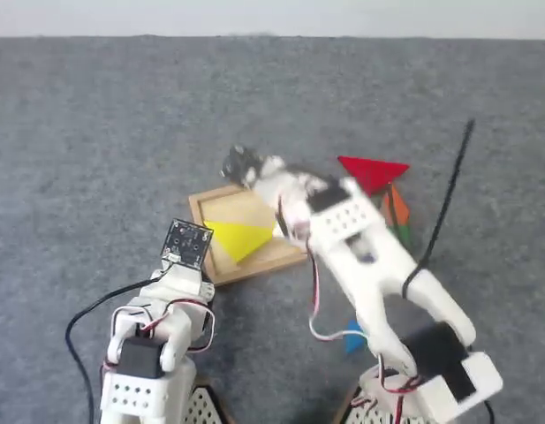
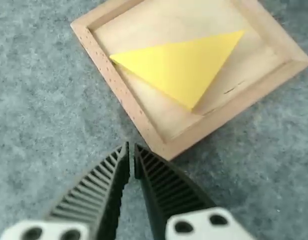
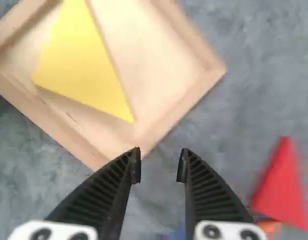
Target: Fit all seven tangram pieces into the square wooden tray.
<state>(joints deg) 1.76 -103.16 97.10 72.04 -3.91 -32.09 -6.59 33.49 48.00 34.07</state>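
Left pincer (image 2: 131, 152): fingers together, empty, over grey carpet (image 2: 34, 125) near a corner of the square wooden tray (image 2: 119, 95).
Right pincer (image 3: 158, 162): fingers apart, empty, just beside the tray's rim.
Yellow triangle (image 2: 183, 65): flat inside tray.
Red triangle (image 3: 278, 185): on carpet, outside tray.

Grey felt tabletop (image 1: 95, 132); pale wall (image 1: 272, 18) behind.
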